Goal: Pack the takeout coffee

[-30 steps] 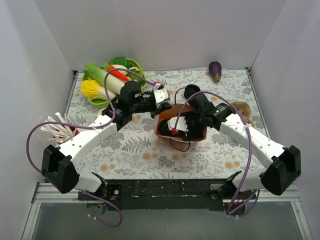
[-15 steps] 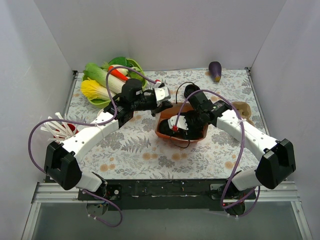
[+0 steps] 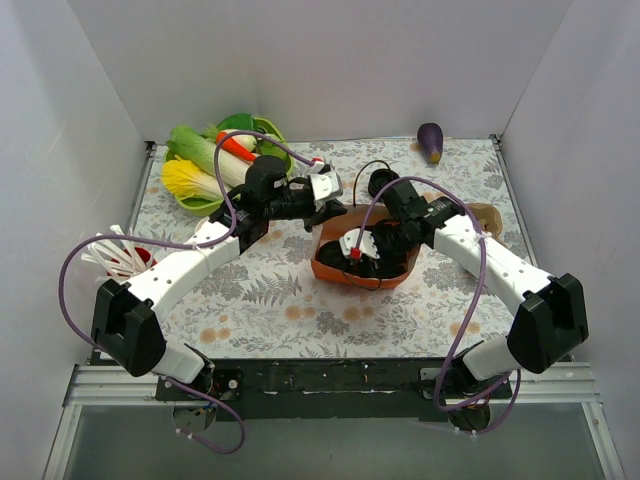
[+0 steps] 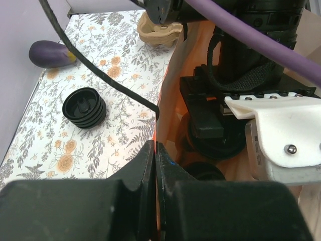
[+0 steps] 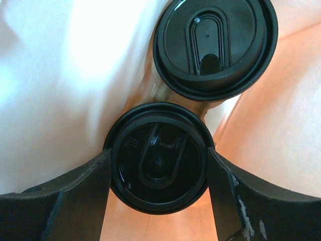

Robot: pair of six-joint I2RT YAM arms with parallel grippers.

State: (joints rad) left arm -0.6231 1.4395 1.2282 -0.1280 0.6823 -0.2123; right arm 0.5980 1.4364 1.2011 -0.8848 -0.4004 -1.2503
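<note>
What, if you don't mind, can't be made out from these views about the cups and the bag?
- Cup bodies: right wrist view shows only two black lids; the lids hide them.
- Orange bag interior: top view, blocked by the right gripper.
- Left gripper pinch: bag edge runs off frame.

Inventory by count: two lidded coffee cups inside the bag, one nearer the wrist camera, one behind it. One orange paper bag. One stack of spare black lids on the counter. One eggplant. One green bowl of vegetables. Two robot arms, each with one pincer.
</note>
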